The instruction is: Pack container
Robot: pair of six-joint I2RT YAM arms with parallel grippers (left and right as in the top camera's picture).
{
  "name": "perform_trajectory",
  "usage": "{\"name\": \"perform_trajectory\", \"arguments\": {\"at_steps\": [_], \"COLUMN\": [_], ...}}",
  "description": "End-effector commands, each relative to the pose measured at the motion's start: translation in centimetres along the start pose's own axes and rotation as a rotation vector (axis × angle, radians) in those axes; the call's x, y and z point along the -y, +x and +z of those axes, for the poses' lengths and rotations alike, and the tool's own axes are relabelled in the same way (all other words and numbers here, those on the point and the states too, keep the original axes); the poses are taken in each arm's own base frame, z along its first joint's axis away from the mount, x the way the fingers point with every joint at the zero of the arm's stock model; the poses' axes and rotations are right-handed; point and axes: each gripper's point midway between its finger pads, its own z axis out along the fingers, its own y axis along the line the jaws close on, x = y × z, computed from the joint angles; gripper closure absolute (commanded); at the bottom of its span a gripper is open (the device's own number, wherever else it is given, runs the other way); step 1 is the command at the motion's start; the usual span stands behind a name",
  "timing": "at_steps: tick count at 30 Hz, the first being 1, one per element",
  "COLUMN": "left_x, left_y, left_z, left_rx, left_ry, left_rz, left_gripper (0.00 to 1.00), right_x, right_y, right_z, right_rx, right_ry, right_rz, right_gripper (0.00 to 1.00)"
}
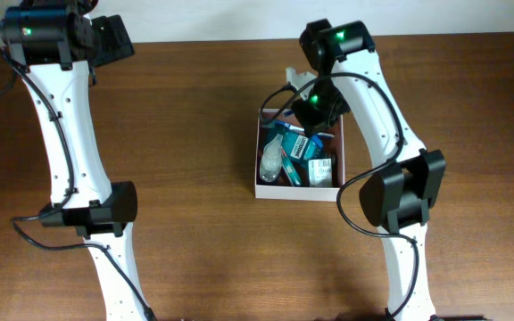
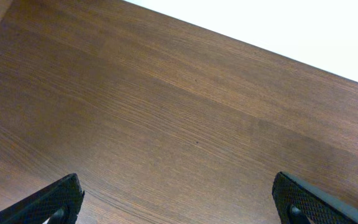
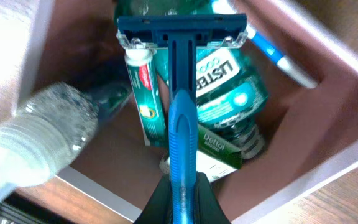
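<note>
The container [image 1: 298, 193], a square white-walled box with a pinkish-brown inside, stands right of the table's centre. My right gripper [image 1: 314, 107] hangs over its far edge. In the right wrist view this gripper [image 3: 182, 200] is shut on the handle of a blue razor [image 3: 182, 93], whose head points down into the container [image 3: 347, 155]. Below the razor lie a teal mouthwash bottle [image 3: 232, 87], a toothpaste tube [image 3: 145, 93], a clear bottle [image 3: 39, 140] and a green-white packet [image 3: 219, 152]. My left gripper [image 2: 179, 205] is open above bare wood, far from the container, at the table's far left [image 1: 107, 40].
A blue-and-white toothbrush [image 3: 272, 53] leans in the container's far corner. The brown wooden table [image 1: 186, 134] ends at a pale strip along its far edge [image 2: 278, 31]. My right arm's elbow [image 1: 404, 187] sits just right of the container.
</note>
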Motion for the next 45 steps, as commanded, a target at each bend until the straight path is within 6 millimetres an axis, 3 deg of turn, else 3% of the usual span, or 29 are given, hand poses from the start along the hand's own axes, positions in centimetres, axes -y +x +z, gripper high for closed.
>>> {"name": "perform_trajectory", "arguments": {"at_steps": [1, 5, 6, 8, 11, 13, 14, 15, 19, 23, 30, 33, 38, 42, 45], "left_x": [0.0, 0.0, 0.0, 0.0, 0.0, 0.0, 0.0, 0.0, 0.0, 0.0, 0.0, 0.0, 0.0, 0.0, 0.0], "left_y": [-0.2, -0.2, -0.2, -0.2, -0.2, -0.2, -0.2, -0.2, -0.2, -0.2, -0.2, -0.2, -0.2, -0.2, -0.2], "left_z": [-0.9, -0.9, -0.9, -0.9, -0.9, -0.9, -0.9, -0.9, -1.0, -0.9, -0.9, -0.9, -0.9, -0.9, -0.9], "left_rx": [0.014, 0.014, 0.014, 0.014, 0.014, 0.014, 0.014, 0.014, 0.014, 0.014, 0.014, 0.014, 0.014, 0.014, 0.014], "left_ry": [0.01, 0.01, 0.01, 0.01, 0.01, 0.01, 0.01, 0.01, 0.01, 0.01, 0.01, 0.01, 0.01, 0.01, 0.01], "left_rz": [-0.014, -0.014, -0.014, -0.014, -0.014, -0.014, -0.014, -0.014, -0.014, -0.014, -0.014, -0.014, -0.014, -0.014, -0.014], "left_gripper": [0.01, 0.01, 0.01, 0.01, 0.0, 0.01, 0.01, 0.01, 0.01, 0.01, 0.01, 0.01, 0.01, 0.01, 0.01], "right_x": [0.1, 0.3, 0.3, 0.4, 0.7, 0.8, 0.8, 0.9, 1.5, 3.2, 7.4, 8.2, 10.6, 11.2, 11.5], "right_y": [1.1, 1.0, 1.0, 0.9, 0.8, 0.9, 0.8, 0.7, 0.2, -0.6, -0.2, 1.1, 5.1, 8.2, 10.2], "right_z": [0.2, 0.5, 0.5, 0.5, 0.5, 0.5, 0.5, 0.5, -0.2, -2.5, -11.1, -15.0, -20.1, -22.8, -23.2], "right_rx": [-0.033, -0.035, -0.032, -0.027, -0.029, -0.029, -0.028, -0.024, 0.01, 0.093, 0.354, 0.467, 0.587, 0.645, 0.639], "right_ry": [0.005, 0.008, 0.01, 0.011, 0.032, 0.037, 0.037, 0.038, 0.05, 0.068, 0.053, 0.013, 0.051, 0.079, 0.11], "right_rz": [-0.027, -0.025, -0.026, -0.026, -0.027, -0.026, -0.026, -0.027, -0.008, 0.094, 0.34, 0.372, 0.481, 0.532, 0.566], "right_gripper": [0.96, 0.84, 0.75, 0.48, 0.24, 0.16, 0.05, 0.01, 0.01, 0.01, 0.01, 0.01, 0.01, 0.01, 0.01]}}
